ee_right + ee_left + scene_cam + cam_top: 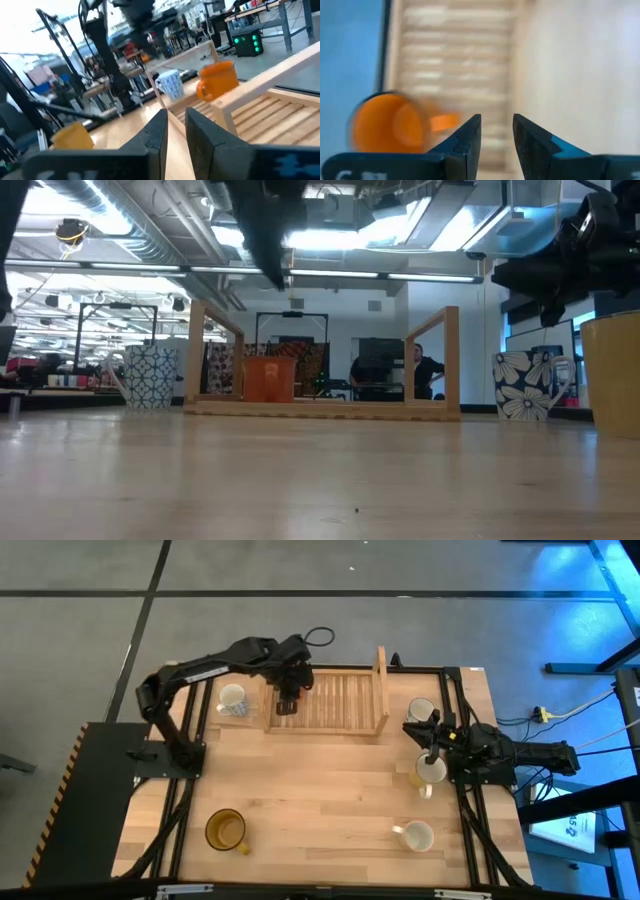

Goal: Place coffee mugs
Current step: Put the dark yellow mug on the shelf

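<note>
Overhead, table-level and wrist views share the wooden tray (325,700).

I read this as lab/workshop, open-plan | bare concrete floor (300,570) w/ seams around rig | exposed ducts (130,230) + strip lights (330,275) overhead | benches w/ equipment racks (245,40) in bkgd | person (425,375) at a far workstation | cables (570,710) trailing off wooden table (320,810)

One mug (285,706) sits in the tray (340,700); another (232,697) just left of it, three (431,770) along the table's (320,800) right side
</note>
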Action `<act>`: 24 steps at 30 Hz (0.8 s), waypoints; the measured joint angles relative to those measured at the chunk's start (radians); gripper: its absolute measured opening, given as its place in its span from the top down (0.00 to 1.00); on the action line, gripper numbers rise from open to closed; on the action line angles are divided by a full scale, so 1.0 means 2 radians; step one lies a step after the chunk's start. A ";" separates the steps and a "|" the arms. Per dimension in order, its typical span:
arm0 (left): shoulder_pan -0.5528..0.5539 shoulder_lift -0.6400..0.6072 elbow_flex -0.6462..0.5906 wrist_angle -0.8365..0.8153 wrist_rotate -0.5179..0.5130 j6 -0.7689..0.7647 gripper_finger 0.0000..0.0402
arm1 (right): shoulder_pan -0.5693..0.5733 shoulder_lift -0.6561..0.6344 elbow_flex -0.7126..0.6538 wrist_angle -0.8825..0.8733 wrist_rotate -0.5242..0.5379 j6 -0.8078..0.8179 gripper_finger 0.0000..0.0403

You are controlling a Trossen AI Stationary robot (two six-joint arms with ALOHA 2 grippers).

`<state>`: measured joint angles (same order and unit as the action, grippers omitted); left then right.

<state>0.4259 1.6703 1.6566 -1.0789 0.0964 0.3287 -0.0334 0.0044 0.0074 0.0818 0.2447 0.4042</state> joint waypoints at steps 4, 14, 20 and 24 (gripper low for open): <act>-0.024 -0.037 0.000 0.002 0.013 -0.057 0.73 | 0.000 0.000 0.000 0.021 0.000 0.008 0.86; -0.082 -0.088 -0.013 0.007 0.013 -0.095 0.73 | 0.000 0.044 0.052 0.024 -0.005 0.032 0.86; -0.101 -0.143 -0.127 0.058 0.013 -0.102 0.73 | 0.000 0.173 0.135 0.005 -0.003 0.031 0.86; -0.109 -0.201 -0.218 0.090 0.019 -0.138 0.73 | 0.001 0.282 0.220 -0.044 -0.021 0.028 0.86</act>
<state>0.2083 1.2676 1.2203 -0.8986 0.1342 0.0524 -0.0322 0.5687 0.4473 -0.0067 0.2019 0.4601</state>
